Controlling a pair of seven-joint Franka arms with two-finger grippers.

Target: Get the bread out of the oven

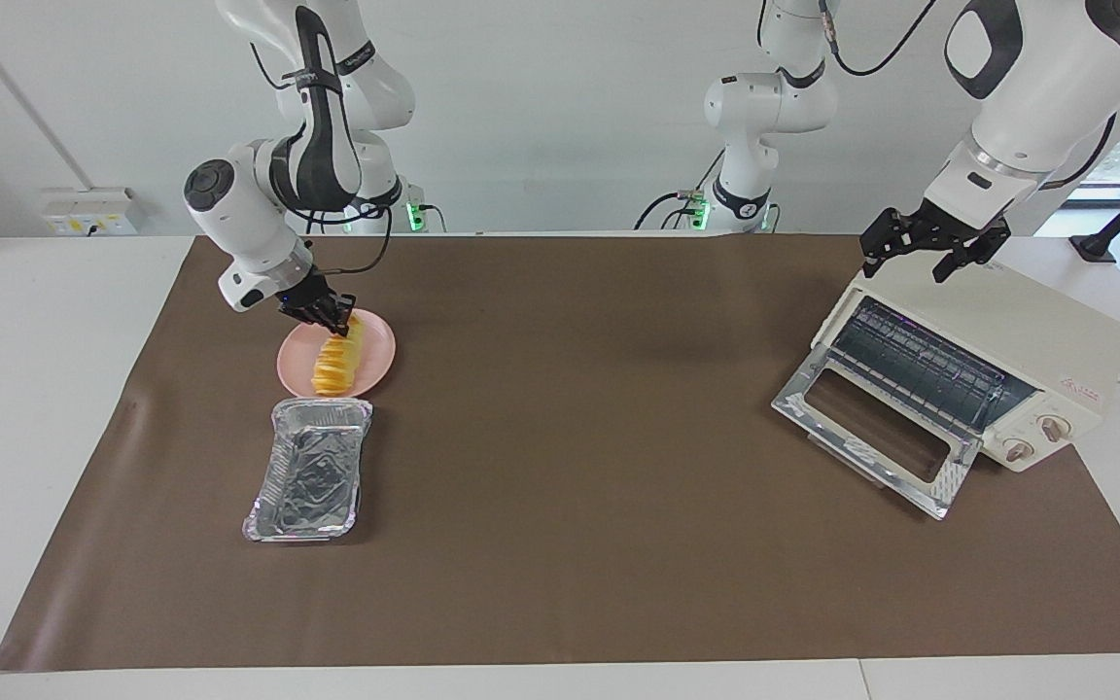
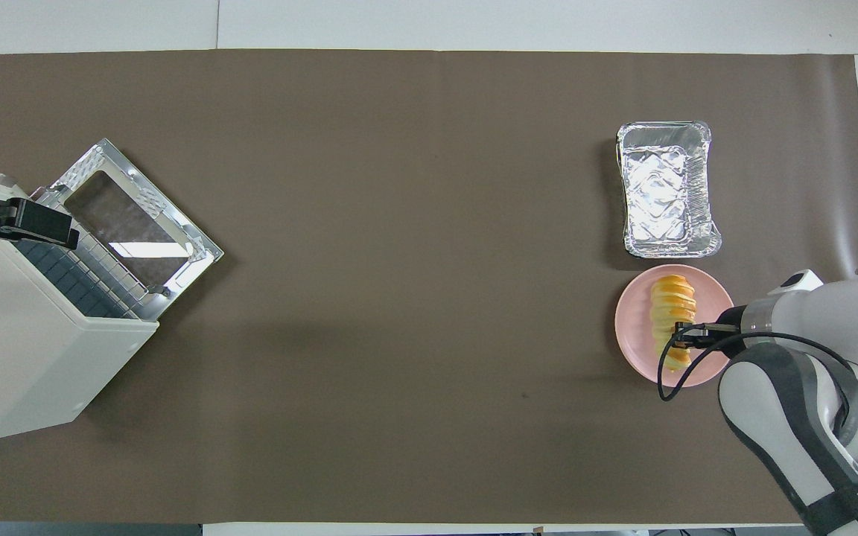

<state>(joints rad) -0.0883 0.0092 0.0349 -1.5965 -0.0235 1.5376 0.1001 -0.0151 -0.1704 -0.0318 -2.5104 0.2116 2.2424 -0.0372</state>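
The bread (image 1: pixel 337 359) is already out of the oven (image 1: pixel 993 365) and lies on the pink plate (image 1: pixel 377 352), toward the right arm's end of the tabletop (image 1: pixel 560 544). The right end effector (image 1: pixel 333 318) is down at the loaf's end nearer the robots; whether it is pinching the loaf or spread cannot be told. If a release is the step in hand, the fingers are best opened fully and the arm lifted straight up, so that the loaf is not dragged off the plate.

The left end effector (image 1: pixel 927 251) waits over the oven's top, spread wide and empty. The oven's glass door (image 1: pixel 876 434) hangs open.

A foil tray (image 1: pixel 310 469) sits just beside the plate, farther from the robots. The tabletop is covered by a brown mat; a white wall stands at the robots' end.
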